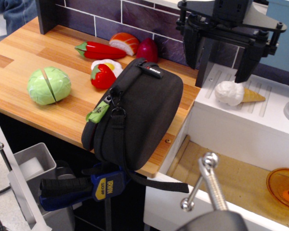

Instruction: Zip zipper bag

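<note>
The zipper bag (144, 110) is a large black rounded fabric case standing at the front edge of the wooden counter (19, 62), partly overhanging it. Its lime-green zipper pull tab (98, 113) sits on the left side, near the front. A small red-and-white label (151, 70) is on the top handle. A black strap (156, 182) hangs below the counter edge. My gripper (219, 57) is up at the back right, above and clear of the bag. Its black fingers (190, 48) are spread wide and hold nothing.
Toy foods lie behind and left of the bag: a green cabbage (49, 85), a red pepper on a fried egg (103, 74), a chili (98, 49), sushi (124, 42). An ice cream cone (236, 93) lies on the white sink unit (231, 130). An orange bowl (284, 187) and a metal faucet (209, 180) are on the right. A blue clamp (86, 185) is below.
</note>
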`<control>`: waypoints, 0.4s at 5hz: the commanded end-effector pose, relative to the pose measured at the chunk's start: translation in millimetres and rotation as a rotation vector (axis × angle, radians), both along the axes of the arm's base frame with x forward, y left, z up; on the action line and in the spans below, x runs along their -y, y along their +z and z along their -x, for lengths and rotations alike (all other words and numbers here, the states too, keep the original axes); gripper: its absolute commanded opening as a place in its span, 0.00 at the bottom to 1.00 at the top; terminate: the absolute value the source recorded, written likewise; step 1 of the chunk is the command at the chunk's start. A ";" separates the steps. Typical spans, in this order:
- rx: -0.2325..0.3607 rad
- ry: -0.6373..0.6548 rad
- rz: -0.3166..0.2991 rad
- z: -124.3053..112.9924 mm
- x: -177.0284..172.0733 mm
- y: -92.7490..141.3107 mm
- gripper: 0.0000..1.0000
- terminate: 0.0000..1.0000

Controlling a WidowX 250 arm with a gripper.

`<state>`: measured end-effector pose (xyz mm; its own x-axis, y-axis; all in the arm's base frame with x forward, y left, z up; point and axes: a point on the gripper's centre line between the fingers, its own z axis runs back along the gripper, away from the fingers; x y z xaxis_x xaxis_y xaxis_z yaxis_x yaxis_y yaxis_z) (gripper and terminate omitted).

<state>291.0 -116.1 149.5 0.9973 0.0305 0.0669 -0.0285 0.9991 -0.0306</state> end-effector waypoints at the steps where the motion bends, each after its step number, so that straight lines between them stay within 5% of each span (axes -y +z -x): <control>1: 0.000 0.000 0.000 0.0 0.0 0.0 1.00 0.00; 2: -0.015 -0.052 -0.018 13.3 -16.2 9.3 1.00 0.00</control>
<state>269.8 -94.5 145.8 0.9995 -0.0303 -0.0092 0.0303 0.9995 0.0013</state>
